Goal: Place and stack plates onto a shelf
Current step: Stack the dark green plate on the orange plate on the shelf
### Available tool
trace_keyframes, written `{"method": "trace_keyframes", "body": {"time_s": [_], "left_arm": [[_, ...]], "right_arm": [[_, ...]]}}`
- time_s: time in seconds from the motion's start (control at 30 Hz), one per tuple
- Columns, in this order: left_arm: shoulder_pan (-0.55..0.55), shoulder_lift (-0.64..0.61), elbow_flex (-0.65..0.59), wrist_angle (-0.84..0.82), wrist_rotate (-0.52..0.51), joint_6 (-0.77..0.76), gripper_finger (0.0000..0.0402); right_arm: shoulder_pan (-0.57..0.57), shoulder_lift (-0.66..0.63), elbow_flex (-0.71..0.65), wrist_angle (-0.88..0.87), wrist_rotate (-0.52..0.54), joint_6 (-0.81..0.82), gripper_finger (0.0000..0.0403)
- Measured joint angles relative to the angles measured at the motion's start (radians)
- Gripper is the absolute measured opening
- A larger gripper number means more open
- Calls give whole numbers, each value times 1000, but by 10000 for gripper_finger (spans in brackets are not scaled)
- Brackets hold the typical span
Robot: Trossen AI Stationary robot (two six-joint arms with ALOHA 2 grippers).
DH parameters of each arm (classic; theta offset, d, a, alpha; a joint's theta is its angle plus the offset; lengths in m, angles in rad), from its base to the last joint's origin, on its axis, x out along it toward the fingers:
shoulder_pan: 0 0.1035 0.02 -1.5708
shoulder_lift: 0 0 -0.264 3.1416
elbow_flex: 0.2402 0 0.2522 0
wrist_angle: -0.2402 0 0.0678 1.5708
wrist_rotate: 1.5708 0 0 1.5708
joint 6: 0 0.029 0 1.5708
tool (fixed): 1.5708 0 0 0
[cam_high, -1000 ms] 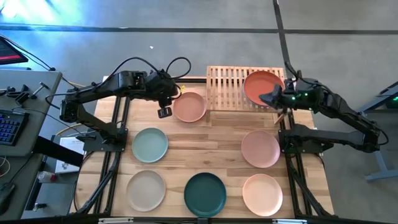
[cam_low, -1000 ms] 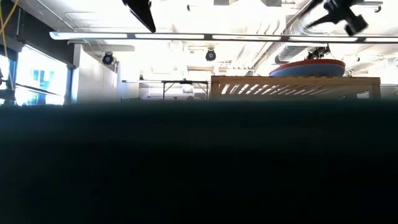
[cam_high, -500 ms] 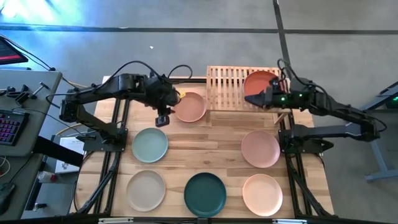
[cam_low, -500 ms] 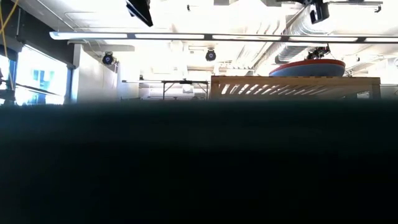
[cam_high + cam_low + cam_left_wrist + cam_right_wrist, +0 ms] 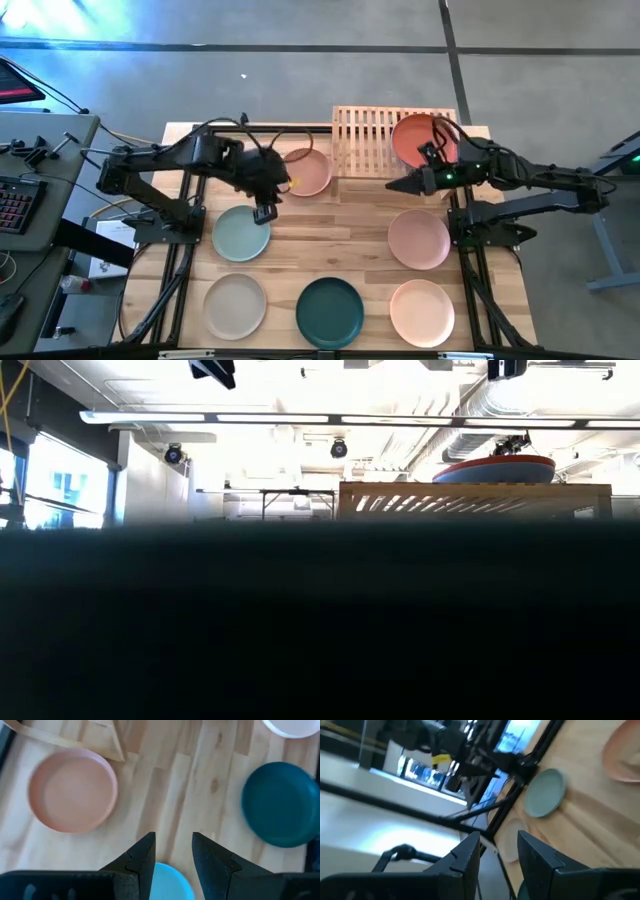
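Plates: one red-orange plate (image 5: 420,137) sits on the shelf (image 5: 365,138) at the 12 o'clock edge of the worktop (image 5: 340,250), at the shelf's 3 o'clock end; the low view shows a blue plate (image 5: 470,473) under it, so two look stacked. Six remain on the worktop: peach plate (image 5: 305,171) just beside the shelf at its 9 o'clock side, sage green plate (image 5: 241,232), pink plate (image 5: 418,239), beige plate (image 5: 235,304), dark teal plate (image 5: 330,311), pale cream-pink plate (image 5: 421,312). Left tool (image 5: 264,211) hovers between peach and sage green plates, fingers parted, empty. Right tool (image 5: 398,183) hangs just off the shelf's 5 o'clock corner, above the pink plate, fingers parted, empty. Judgement: roughly a quarter done; six placements left.
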Motion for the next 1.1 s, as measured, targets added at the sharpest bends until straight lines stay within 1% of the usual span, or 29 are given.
{"method": "trace_keyframes", "body": {"time_s": [0.13,0.3,0.4,0.73,0.87,0.97,1.1], "left_arm": [[-59,49,0,6,-9,-110,117],[-123,128,0,54,-8,-205,117],[-150,186,0,72,9,-258,117],[-209,377,0,116,28,-354,117],[-222,441,-1,188,76,-367,117],[-229,479,-1,253,90,-388,117],[-232,512,-1,298,111,-427,117]], "right_arm": [[46,0,0,-1,-3,-6,114],[83,0,0,-2,-2,-6,114],[99,0,0,-3,-2,-6,114],[133,1,0,-13,4,-6,114],[138,1,0,-33,5,-6,114],[138,1,0,-54,5,-6,114],[138,1,0,-67,8,-36,114]]}}
